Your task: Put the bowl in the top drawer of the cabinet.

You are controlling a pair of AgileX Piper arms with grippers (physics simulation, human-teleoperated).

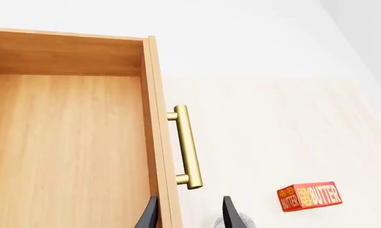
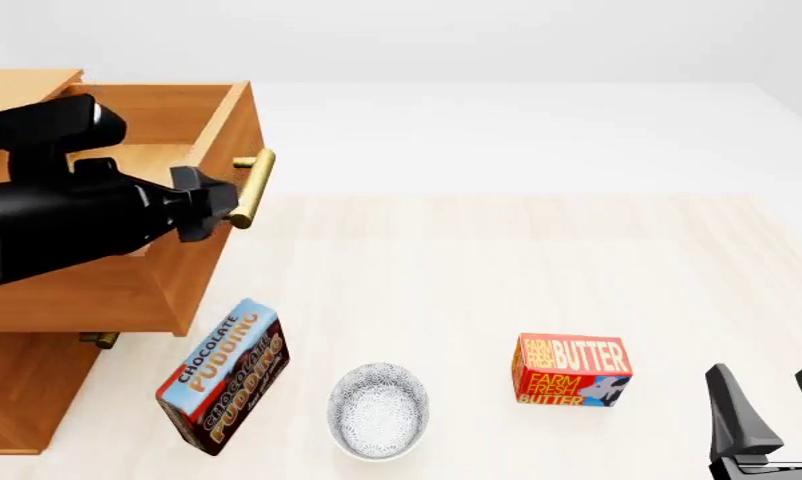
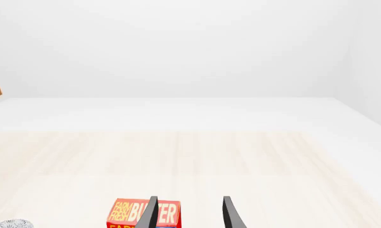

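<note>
While the left gripper is held above the front wall of the pulled-out top drawer, its two black fingers are parted with nothing between them, one over the drawer's light-wood interior and the other outside the front panel. Just beyond the fingers the drawer's brass bar handle is seen, untouched. In the front view the black left arm is stretched across the open drawer box, and its gripper lies close beside that handle. The drawer is drawn out of the light-brown wooden cabinet, which stands at the table's left side; only an end of the lower drawer's brass handle is visible beneath the drawer box.

The right gripper is kept low at the near right corner of the pale wood-grain table, fingers spread and gripping nothing. Ahead of it stands the red rectangular butter box, seen partly behind the fingers in the right wrist view.

The small round white ceramic bowl with fine grey speckling rests upright on the table near the front edge, between the butter box and a tilted blue-and-brown chocolate pudding box, well apart from both grippers and outside the drawer.
</note>
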